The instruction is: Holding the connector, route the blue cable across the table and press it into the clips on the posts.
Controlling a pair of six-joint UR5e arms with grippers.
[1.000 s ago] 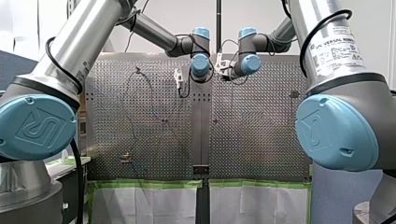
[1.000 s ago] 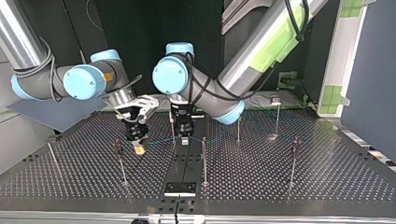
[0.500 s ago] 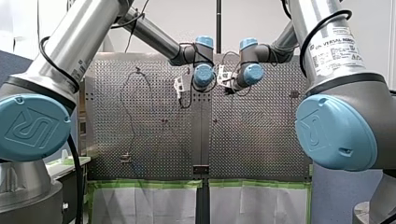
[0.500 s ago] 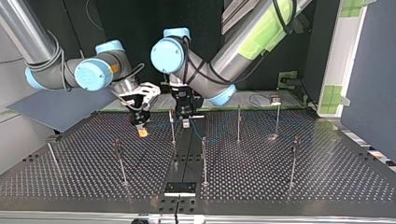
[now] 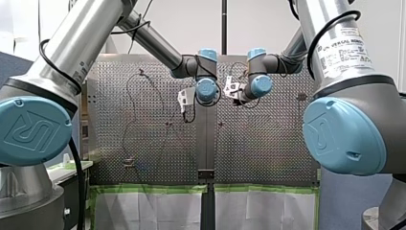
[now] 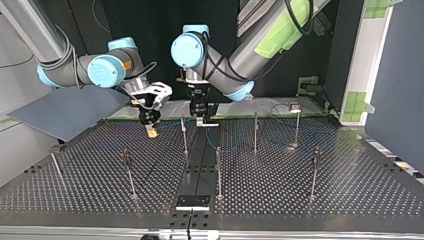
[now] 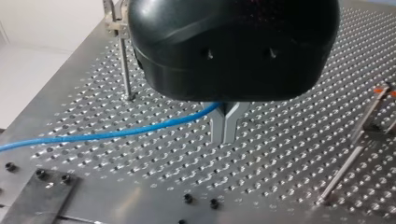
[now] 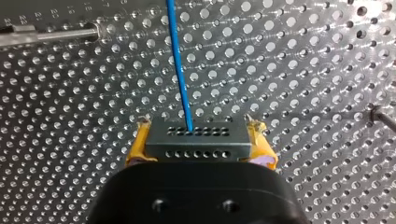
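Connector [image 8: 195, 140], boxy, perforated, thin blue cable [image 8: 180, 70], dimpled table [image 8: 303, 70]

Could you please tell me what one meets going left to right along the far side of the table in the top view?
My right gripper holding the connector → first post → my left gripper on the cable → second post → third post.

Bright, even light w/ glare spots across perforated table [image 8: 303, 56], faint shadows
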